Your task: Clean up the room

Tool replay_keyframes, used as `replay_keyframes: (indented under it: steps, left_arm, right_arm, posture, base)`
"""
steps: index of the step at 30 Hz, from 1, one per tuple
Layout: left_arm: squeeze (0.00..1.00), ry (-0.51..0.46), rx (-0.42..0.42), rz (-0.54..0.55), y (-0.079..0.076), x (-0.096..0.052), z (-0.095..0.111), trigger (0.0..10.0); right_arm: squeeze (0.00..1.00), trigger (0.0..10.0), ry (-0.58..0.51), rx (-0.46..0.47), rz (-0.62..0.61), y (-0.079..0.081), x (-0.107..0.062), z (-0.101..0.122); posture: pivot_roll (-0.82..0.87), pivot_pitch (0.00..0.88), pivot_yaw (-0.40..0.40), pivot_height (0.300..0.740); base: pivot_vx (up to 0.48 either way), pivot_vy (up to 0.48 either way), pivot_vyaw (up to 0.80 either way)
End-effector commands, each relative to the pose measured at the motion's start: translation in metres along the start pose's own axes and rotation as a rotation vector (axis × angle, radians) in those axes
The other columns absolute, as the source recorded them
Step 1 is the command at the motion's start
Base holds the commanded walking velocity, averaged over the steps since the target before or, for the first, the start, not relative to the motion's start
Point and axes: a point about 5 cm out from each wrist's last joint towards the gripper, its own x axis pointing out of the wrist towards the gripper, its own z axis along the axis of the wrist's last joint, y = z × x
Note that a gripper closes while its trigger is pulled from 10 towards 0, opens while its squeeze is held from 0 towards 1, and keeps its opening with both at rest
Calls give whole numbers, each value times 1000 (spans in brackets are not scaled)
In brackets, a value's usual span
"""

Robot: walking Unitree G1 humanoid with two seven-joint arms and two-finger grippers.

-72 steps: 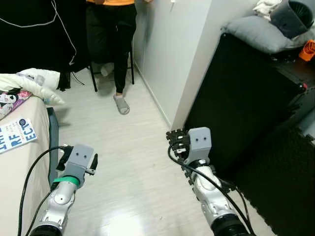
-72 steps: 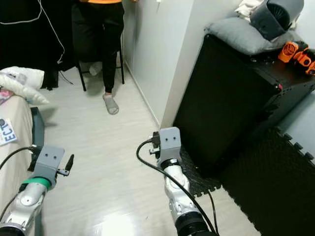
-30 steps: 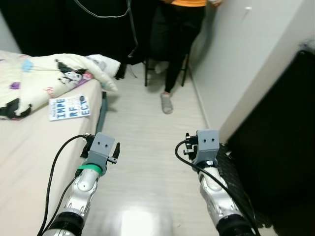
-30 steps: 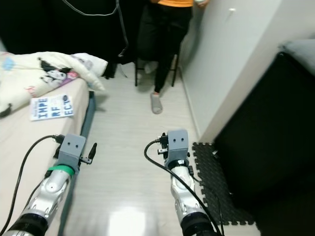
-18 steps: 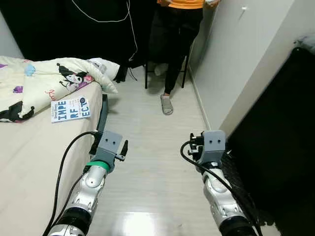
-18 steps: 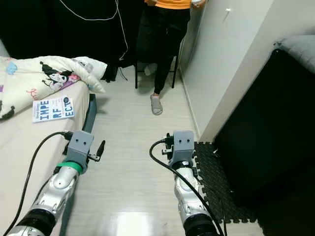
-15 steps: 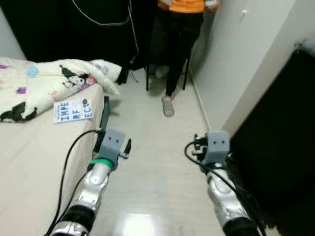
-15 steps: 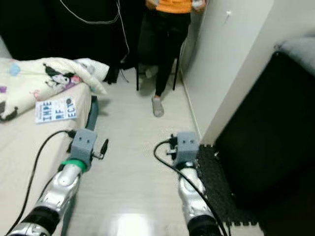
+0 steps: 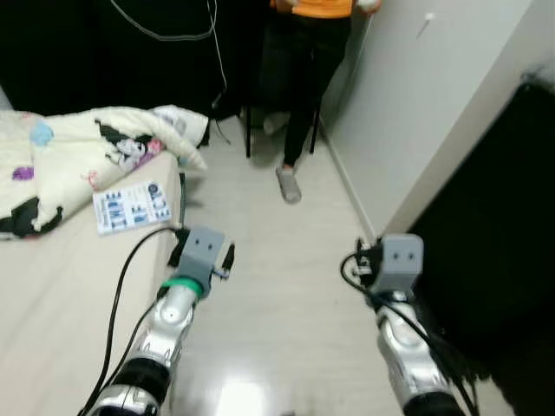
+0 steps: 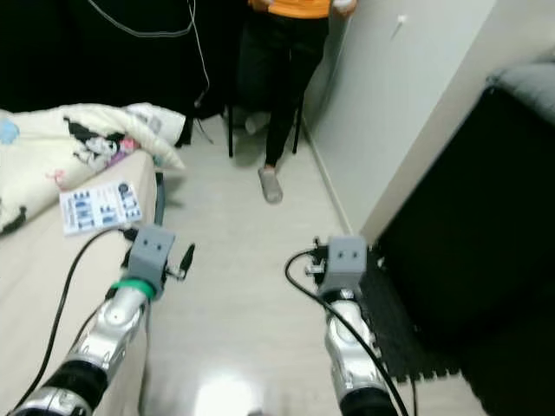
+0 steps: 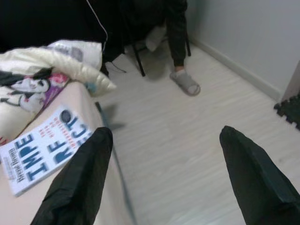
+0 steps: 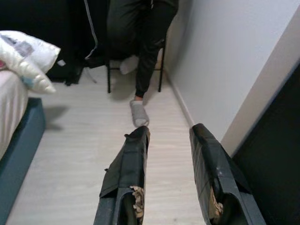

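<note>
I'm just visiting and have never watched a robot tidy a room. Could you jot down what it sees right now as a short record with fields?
Place: narrow bedroom aisle with pale wood floor
Robot's left: bed with a cartoon-print duvet and a blue-lettered magazine
Robot's right: black cabinet, black foam mat
Ahead: person in dark trousers, grey slipper
Left gripper: fingers wide apart, holding nothing, beside the bed edge
Right gripper: fingers apart, holding nothing, above the floor
</note>
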Motion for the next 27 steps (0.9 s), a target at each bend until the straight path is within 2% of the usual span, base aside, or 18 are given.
replay_keyframes:
  steps: [1,13,16,27]
  left_arm:
    - [0,30,-11,-13,-3,-3,-7,10000]
    - [0,12,10,-41,-8,-3,-5,10000]
    - [0,5,15,-52,-10,-2,-3,10000]
    - [0,2,18,-64,-12,-2,-3,10000]
  right_arm:
    - [0,10000,8,-1,17,5,-2,-2]
    - [0,10000,11,-5,17,4,-4,-3]
    - [0,10000,10,-5,17,4,-4,-3]
    - [0,10000,13,-5,13,3,-4,-3]
  posture:
    - [-116,58,-21,720]
    - [-120,58,-17,720]
    - [-120,58,-17,720]
    - [-126,59,-13,720]
  base:
    - [0,0,0]
    - [0,0,0]
    - [0,-285,0]
    - [276,-309,0]
